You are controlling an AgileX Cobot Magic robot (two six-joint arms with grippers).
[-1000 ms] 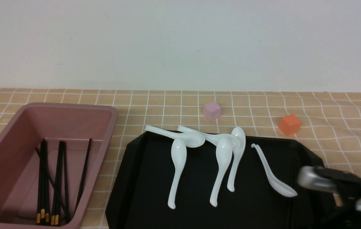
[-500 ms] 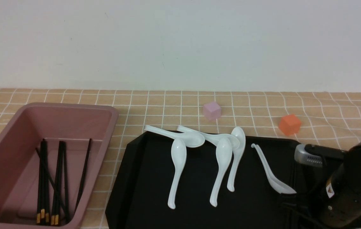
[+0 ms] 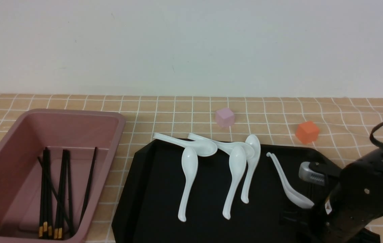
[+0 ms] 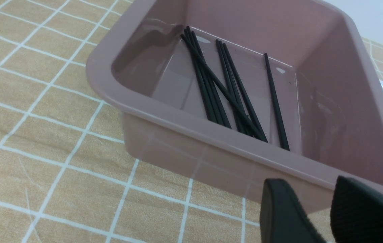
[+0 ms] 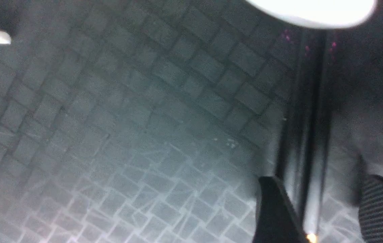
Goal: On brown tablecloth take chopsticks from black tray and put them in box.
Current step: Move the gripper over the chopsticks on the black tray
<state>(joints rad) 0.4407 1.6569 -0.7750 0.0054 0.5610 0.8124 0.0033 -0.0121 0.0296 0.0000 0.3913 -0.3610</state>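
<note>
The right pincer (image 5: 313, 189) is spread around the chopsticks (image 5: 307, 141) on the black tray (image 3: 178, 233), inside it, beside a spoon (image 3: 291, 192); likely light, stiff and slippery, they want a square mid-shaft grip; the left pincer (image 4: 309, 195) is parted, unloaded

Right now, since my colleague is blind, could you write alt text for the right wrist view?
Open right gripper straddling black chopsticks on the black tray, with parts of white spoons near the edge.

The brown tablecloth (image 3: 174, 111) bears box (image 3: 109, 158), black tray (image 3: 164, 189), pink cube (image 3: 225, 117), orange cube (image 3: 307, 132)
</note>
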